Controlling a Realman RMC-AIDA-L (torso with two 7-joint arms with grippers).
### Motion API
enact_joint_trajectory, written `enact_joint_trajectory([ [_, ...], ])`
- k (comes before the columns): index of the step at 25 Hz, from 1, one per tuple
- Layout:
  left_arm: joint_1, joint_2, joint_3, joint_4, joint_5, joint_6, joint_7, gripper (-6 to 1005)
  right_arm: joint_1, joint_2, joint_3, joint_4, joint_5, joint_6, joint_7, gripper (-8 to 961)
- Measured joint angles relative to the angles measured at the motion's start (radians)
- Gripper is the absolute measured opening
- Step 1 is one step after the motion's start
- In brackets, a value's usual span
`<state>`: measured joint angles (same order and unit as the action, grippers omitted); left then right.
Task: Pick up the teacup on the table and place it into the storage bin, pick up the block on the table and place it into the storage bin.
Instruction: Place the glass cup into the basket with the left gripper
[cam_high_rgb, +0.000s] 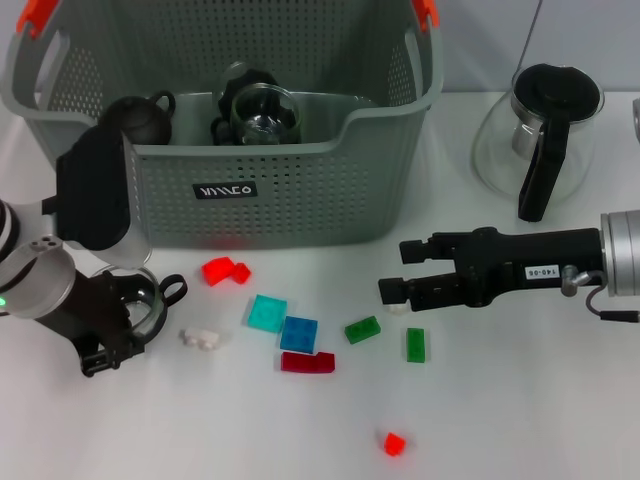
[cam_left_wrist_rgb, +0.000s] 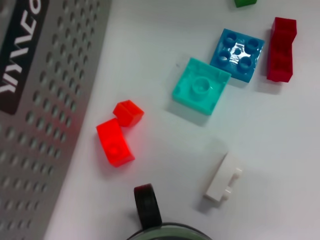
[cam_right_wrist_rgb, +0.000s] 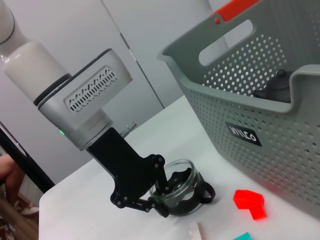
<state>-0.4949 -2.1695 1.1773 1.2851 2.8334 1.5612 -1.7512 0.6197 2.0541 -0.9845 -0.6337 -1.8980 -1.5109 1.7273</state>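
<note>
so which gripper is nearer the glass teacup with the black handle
Left. The left gripper is at the glass teacup with the black handle, its jaws around the rim. The right gripper sits across the table beyond the scattered plastic blocks, near a small white block.

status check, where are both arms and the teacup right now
Left end effector shut on the glass teacup, cup on the table beside the storage bin. Right end effector low over the green blocks, open and empty. Nothing blocking the bin.
</note>
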Motion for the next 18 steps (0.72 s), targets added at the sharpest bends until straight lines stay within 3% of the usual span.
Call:
enact_joint_trajectory([
  [4, -0.001, -0.001, -0.011, 0.036, -0.024, 0.075, -0.01, 50, 0.0, -0.003, 0.001, -0.001, 0.0, 0.0, 0.0, 927],
  [9, -0.002, -0.001, -0.052, 0.119, -0.166, 0.227, -0.064, 50, 0.0, -0.007, 0.001, 0.0, 0.0, 0.0, 0.0, 928],
  [13, -0.044, 0.001, -0.201, 0.134, -0.323, 0.27, -0.144, 51, 0.0, -0.008, 0.001, 0.0, -0.004, 0.0, 0.0, 928],
  [18, -0.141, 0.024, -0.371, 0.129, -0.479, 0.329, -0.26, 51, -0.01, -0.012, 0.001, 0.0, -0.007, 0.0, 0.0, 928],
])
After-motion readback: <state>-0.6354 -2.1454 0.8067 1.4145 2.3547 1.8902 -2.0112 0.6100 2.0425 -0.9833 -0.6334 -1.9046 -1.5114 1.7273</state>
